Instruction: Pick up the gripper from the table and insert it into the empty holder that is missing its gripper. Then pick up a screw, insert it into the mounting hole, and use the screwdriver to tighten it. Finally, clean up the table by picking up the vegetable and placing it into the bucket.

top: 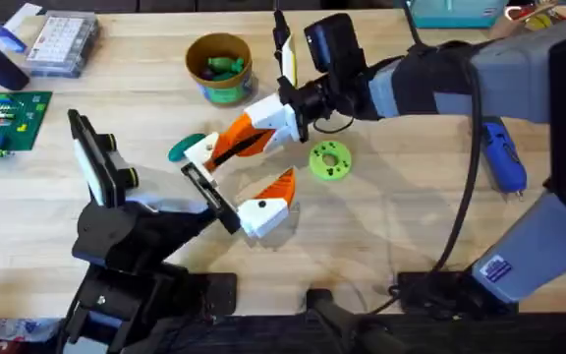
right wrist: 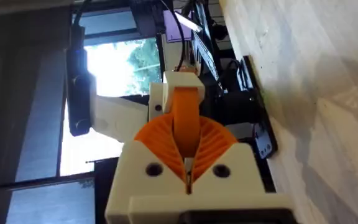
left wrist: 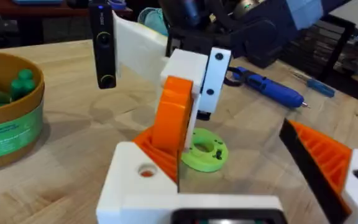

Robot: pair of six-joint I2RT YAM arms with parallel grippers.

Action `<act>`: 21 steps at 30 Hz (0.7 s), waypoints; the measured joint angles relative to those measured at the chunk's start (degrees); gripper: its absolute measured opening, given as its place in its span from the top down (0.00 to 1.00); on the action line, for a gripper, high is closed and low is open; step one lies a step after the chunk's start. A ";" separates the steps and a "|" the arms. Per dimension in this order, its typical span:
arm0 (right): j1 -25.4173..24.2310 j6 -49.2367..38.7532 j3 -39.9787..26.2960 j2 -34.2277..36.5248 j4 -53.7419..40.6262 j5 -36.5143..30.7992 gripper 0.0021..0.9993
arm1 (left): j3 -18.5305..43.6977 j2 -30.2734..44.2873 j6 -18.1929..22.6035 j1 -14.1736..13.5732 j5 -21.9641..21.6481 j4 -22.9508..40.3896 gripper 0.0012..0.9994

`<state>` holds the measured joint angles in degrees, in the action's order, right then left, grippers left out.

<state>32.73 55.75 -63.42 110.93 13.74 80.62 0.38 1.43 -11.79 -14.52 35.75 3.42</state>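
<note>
My right gripper (top: pixel 226 146) reaches in from the right and is shut on the gripper (top: pixel 202 152), a white base with an orange pad (right wrist: pixel 185 118). The base and its mounting hole (left wrist: pixel 145 171) sit at the bare end of the holder (top: pixel 209 192), the thin black bar on my left arm; I cannot tell whether it is seated. My left gripper (top: pixel 242 179) is open, with its one orange-and-white finger (left wrist: pixel 328 162) well apart from the held piece. The teal vegetable (top: pixel 180 147) lies on the table just left of the held piece. The bucket (top: pixel 219 87) stands behind, with green items inside.
A lime-green disc with holes (top: pixel 329 160) lies close to the right of the grippers. The blue screwdriver (top: pixel 504 152) rests at the far right. A clear parts box (top: pixel 62 44) and a green circuit board (top: pixel 3 118) sit at the back left.
</note>
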 joint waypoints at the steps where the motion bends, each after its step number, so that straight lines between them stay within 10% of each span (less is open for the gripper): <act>1: 0.00 0.00 0.00 0.00 0.00 0.00 0.99 | 0.00 0.00 0.00 0.00 -0.02 0.00 0.00; 21: 0.96 0.20 0.00 0.00 0.02 -0.48 0.85 | 0.02 0.00 0.24 -0.02 1.09 0.02 0.00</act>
<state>33.69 55.94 -63.42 110.93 13.75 80.14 0.40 1.43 -11.55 -14.55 36.83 3.44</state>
